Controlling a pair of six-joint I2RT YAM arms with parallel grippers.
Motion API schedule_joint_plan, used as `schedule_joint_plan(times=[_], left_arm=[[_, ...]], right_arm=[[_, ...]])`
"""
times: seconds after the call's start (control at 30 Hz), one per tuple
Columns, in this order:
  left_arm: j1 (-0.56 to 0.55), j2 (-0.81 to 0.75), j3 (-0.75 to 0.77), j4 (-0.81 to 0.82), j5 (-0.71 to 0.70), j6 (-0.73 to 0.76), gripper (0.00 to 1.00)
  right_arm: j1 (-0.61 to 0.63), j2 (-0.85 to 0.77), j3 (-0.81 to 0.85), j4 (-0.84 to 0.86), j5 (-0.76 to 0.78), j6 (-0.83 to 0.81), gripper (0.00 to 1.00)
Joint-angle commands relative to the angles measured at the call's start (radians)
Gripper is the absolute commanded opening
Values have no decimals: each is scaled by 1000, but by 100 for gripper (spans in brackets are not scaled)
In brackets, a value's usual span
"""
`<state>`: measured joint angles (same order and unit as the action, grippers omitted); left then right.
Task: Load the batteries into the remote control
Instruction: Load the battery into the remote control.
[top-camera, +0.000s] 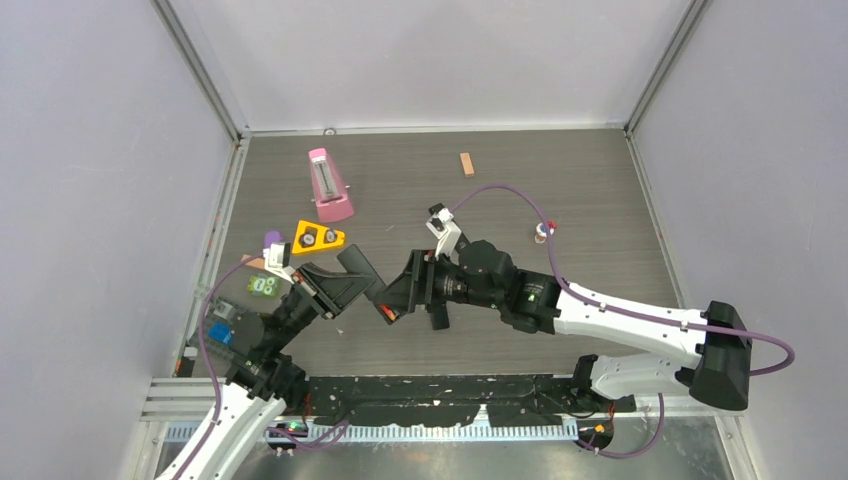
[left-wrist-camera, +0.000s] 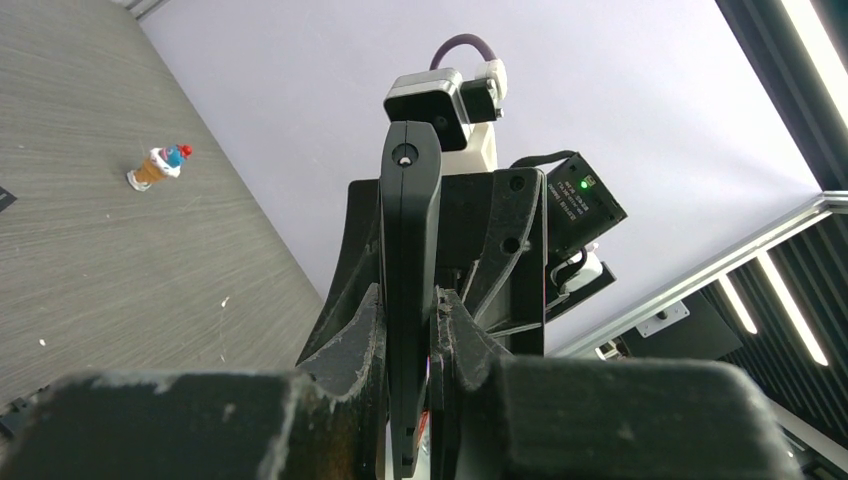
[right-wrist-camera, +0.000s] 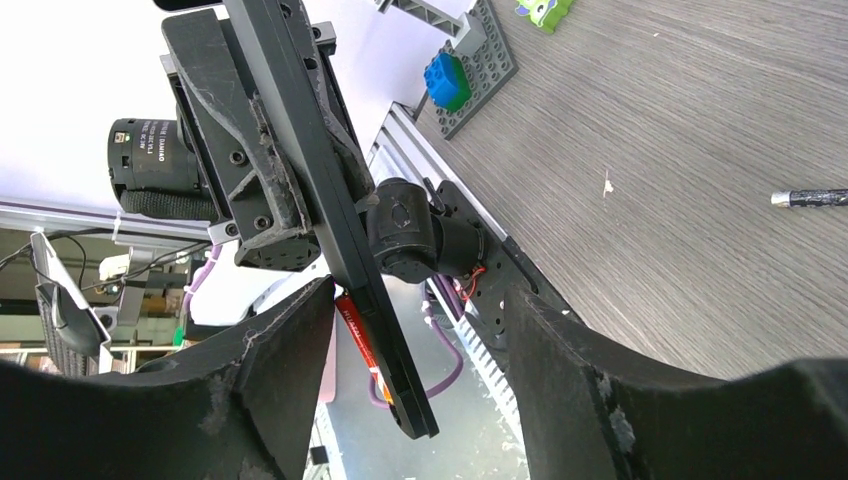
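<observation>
The left fingers (left-wrist-camera: 372, 345) squeeze the black remote control (left-wrist-camera: 410, 230) tight and hold it up above the counter (top-camera: 500, 200). The right fingers (right-wrist-camera: 295, 350) stand wide open around its end, where a red battery (right-wrist-camera: 357, 335) lies against it

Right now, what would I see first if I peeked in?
In the middle, the left hand pinches a thin black remote while the right hand stands open around its end, where a red battery shows. Behind them, to the left, stands a pink metronome.
</observation>
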<state>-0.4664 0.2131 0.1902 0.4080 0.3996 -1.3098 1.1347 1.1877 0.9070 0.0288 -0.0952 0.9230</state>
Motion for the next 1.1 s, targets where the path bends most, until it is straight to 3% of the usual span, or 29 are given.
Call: schedule_joint_plan(times=[0.0,0.13,0.4,0.53,0.67,0.73,0.8,0.9,0.97,1.07], left_arm=[[-3,-9,2,78,-8,-12,0],[-3,-9,2,78,-11,-13,0],[-3,-15,1,82,-22,-18,0],[-3,-25,0,87,-33,-26,0],[-3,-32,-2,86,-44,-34,0],[-3,-36,-2,85,-50,-40,0],[-3,-41,-5,87,-55,-45,0],[-3,-47,-10,87,-60,-45,0],[-3,-50,-16,87,-60,-43,0],[-3,-56,-25,88,-65,-43,0]], right_arm=[[3,23,54,50,-23,0,68],[3,51,64,36,-35,-2,67],[5,53,25,63,-47,18,23],[10,59,14,71,-56,19,11],[12,59,5,76,-59,15,6],[13,57,4,78,-61,13,9],[13,55,7,79,-61,12,22],[13,40,7,97,-56,9,52],[12,18,-7,127,-46,8,60],[12,-20,-12,116,-12,-11,63]])
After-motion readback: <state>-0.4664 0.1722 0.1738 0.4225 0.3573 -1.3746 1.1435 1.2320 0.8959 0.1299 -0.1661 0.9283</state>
